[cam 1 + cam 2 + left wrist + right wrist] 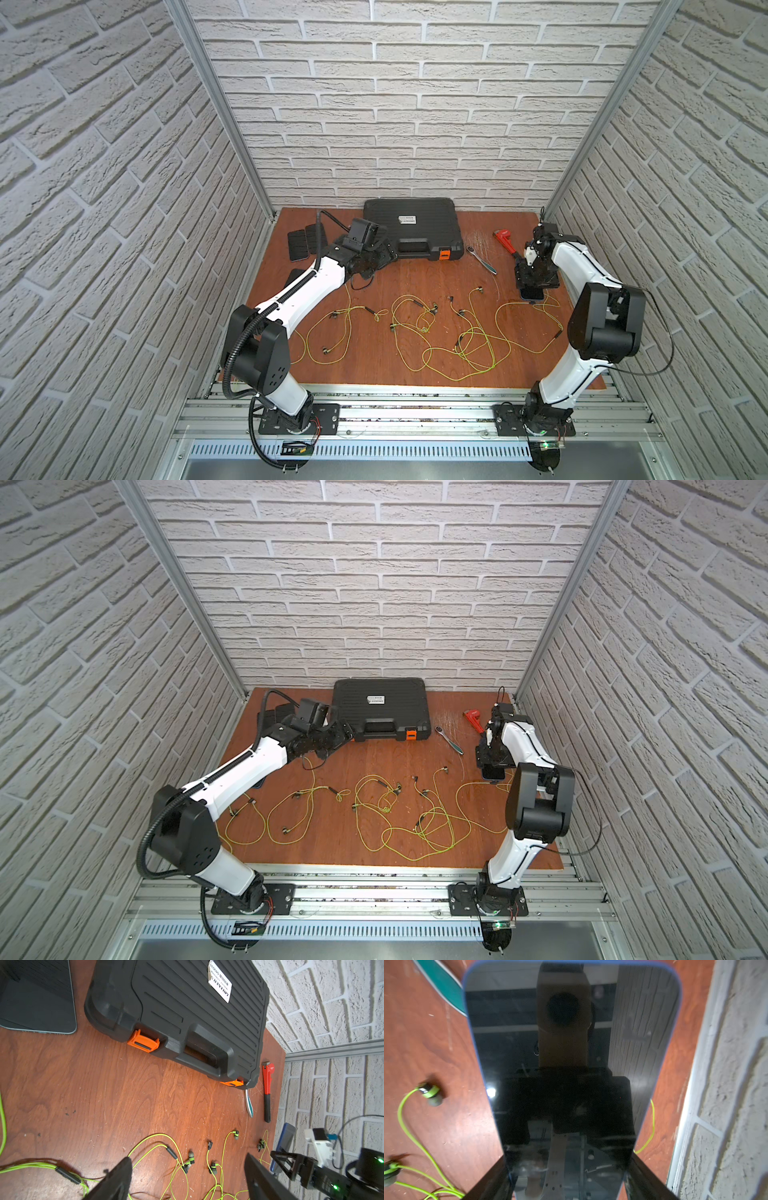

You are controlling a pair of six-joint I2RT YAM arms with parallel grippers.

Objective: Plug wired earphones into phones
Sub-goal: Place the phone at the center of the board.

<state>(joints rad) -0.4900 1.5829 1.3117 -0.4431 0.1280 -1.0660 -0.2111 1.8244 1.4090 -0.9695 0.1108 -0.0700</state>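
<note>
Several yellow-green wired earphones (pixel 419 322) lie in loose loops across the wooden table (pixel 415 282), with dark earbuds and plugs (pixel 209 1145) visible in the left wrist view. My right gripper (pixel 569 1159) is shut on the side edges of a blue-rimmed phone (pixel 571 1053), held low over the table near the right wall (pixel 532 293). More phones (pixel 299 245) lie at the back left, one (pixel 37 995) showing in the left wrist view. My left gripper (pixel 187 1180) hovers open and empty beside the case, above the earphones (pixel 172 1153).
A big black case with orange latches (pixel 413 228) lies at the back middle. A red pipe wrench (pixel 505 243) and a ratchet handle (pixel 482 259) lie between the case and my right arm. Brick walls close in on three sides.
</note>
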